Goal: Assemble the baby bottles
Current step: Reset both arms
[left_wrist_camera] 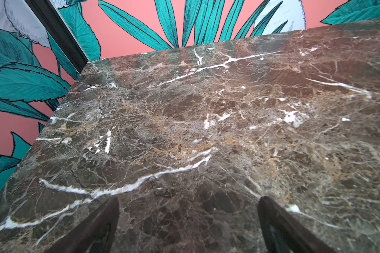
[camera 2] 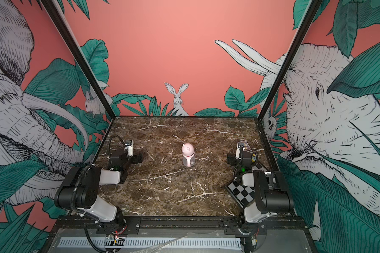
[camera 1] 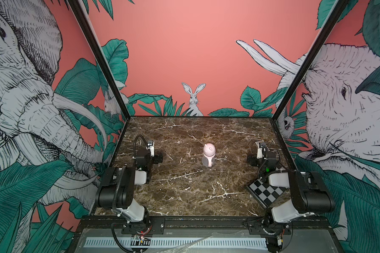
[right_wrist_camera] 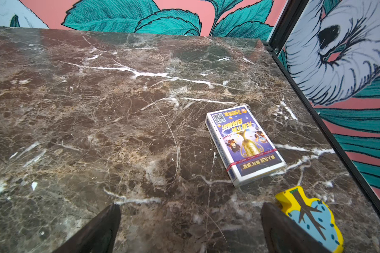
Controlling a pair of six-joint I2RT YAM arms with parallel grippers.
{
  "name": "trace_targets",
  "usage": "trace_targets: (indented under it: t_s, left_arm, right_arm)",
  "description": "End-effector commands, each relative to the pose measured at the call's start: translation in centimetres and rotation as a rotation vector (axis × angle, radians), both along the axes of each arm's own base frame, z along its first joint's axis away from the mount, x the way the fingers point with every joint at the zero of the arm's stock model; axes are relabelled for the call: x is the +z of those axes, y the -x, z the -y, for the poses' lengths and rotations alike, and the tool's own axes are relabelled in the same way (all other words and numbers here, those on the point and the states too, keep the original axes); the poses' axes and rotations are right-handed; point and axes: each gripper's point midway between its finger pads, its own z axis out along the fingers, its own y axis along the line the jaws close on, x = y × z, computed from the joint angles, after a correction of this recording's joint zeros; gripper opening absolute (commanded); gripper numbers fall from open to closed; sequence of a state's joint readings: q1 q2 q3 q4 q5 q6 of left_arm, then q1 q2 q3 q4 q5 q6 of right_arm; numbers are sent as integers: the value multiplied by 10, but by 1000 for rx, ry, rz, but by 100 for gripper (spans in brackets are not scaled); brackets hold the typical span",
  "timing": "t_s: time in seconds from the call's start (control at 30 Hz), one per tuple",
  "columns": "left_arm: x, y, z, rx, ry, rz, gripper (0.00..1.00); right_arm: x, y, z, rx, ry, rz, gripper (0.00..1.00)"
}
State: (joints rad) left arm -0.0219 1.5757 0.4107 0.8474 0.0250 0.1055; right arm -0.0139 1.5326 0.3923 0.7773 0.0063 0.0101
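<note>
**Baby bottle upright at mid-bench, both sets of fingers open and empty**

From my remote seat I see the baby bottle (camera 1: 208,156) standing upright, alone, near the middle of the dark brown marble bench (camera 1: 184,188). It appears in both top views. Its pink eared dome cap (camera 1: 208,149) sits on top. Below the cap, a pale pink handle (camera 1: 211,162) curves down over the frosted clear body (camera 1: 205,162). Nothing touches the bottle, and bare marble lies all around it.

The two arms are folded back at either side, well apart from the bottle. In the left wrist view, the left fingers (left_wrist_camera: 101,225) are spread wide, with only veined marble between them. They hold nothing. In the right wrist view, the right fingers (right_wrist_camera: 101,227) are spread just as wide and are also empty.

A small card box (right_wrist_camera: 244,144) with a blue and purple printed face lies flat on the bench beyond the right fingers, near the bench's right edge. A flat yellow and blue shape (right_wrist_camera: 312,219) lies just beside one right finger, which partly hides it. I cannot tell whether the two touch.

A black and white checkerboard (camera 1: 266,190) lies flat at the near right of the bench, partly covered by the right arm. Walls painted with elephants, green leaves and a rabbit on coral pink enclose the bench.
</note>
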Motion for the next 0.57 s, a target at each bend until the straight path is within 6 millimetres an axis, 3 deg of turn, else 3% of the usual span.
trace_targets:
  t_s: [0.0, 0.33, 0.43, 0.53]
  left_arm:
    - [14, -4, 0, 1, -9, 41, 100]
    - [13, -3, 0, 1, -9, 40, 100]
    - [14, -4, 0, 1, -10, 41, 100]
    - [14, -3, 0, 1, -9, 40, 100]
  right_arm:
    - [21, -11, -6, 31, 10, 76, 99]
    - [19, -11, -9, 49, 10, 73, 99]
    - [21, -10, -24, 162, -22, 90, 99]
    - [21, -11, -4, 33, -13, 81, 99]
